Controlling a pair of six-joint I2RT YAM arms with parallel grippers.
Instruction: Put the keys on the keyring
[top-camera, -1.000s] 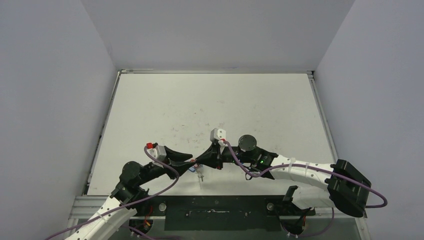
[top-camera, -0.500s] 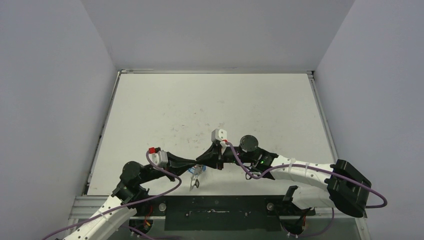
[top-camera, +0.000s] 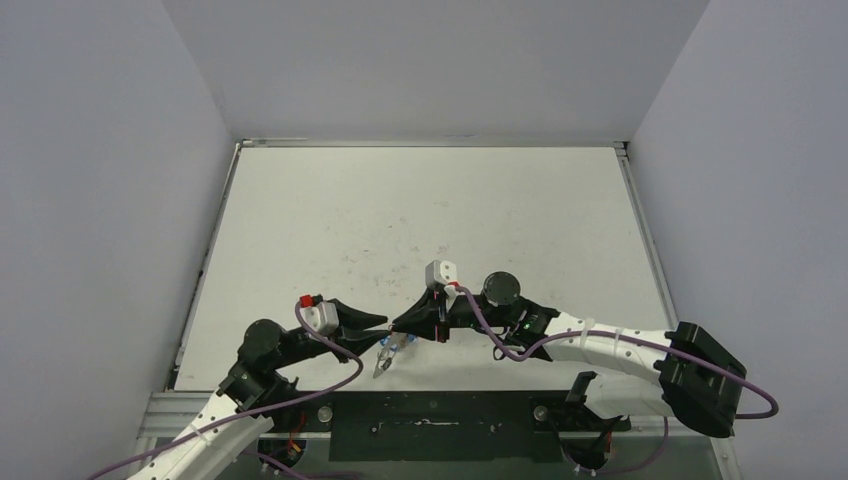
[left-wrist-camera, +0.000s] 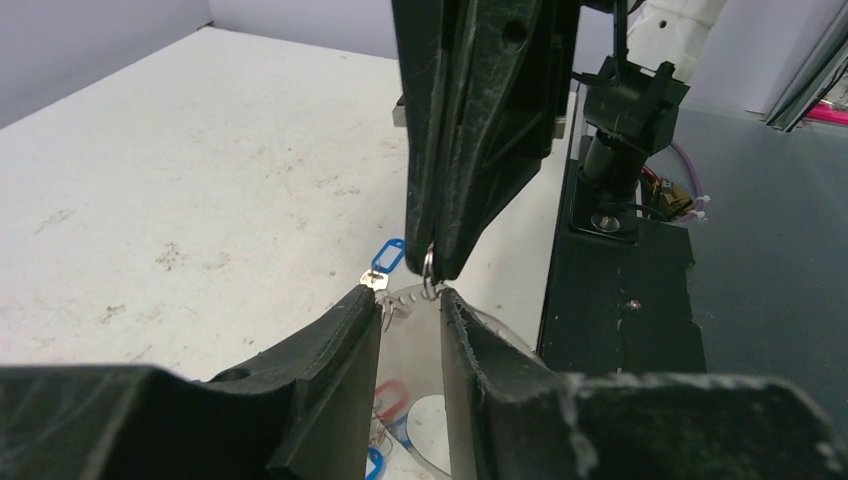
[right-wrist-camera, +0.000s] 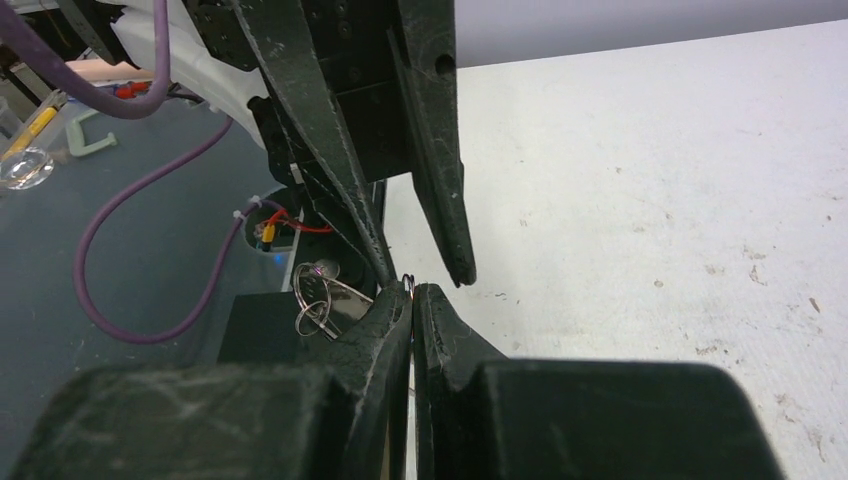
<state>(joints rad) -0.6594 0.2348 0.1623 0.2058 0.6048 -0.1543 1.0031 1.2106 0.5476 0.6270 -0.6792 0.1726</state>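
Observation:
My right gripper (top-camera: 398, 326) is shut on the thin silver keyring (left-wrist-camera: 428, 262), and only a sliver of the hoop shows at its tips (right-wrist-camera: 408, 281). A silver key (left-wrist-camera: 372, 280) with a blue tag (left-wrist-camera: 386, 254) hangs at the ring beside my left fingertip. Below the tips the bunch of keys (top-camera: 385, 358) dangles, and a red tag (left-wrist-camera: 392, 398) shows low between my left fingers. My left gripper (top-camera: 378, 326) faces the right one tip to tip. Its jaws stand apart on either side of the ring and clamp nothing. Two small silver rings (right-wrist-camera: 315, 295) hang left of my right gripper (right-wrist-camera: 410, 290).
The white scuffed table (top-camera: 420, 220) stretches away behind both grippers, with grey walls on three sides. The black base plate (top-camera: 430, 430) and purple cables (top-camera: 500, 345) lie at the near edge, just below the hanging keys.
My left gripper closed at the ring, then opened again. The bunch of keys swung down and to the left under the tips. The right gripper stayed shut.

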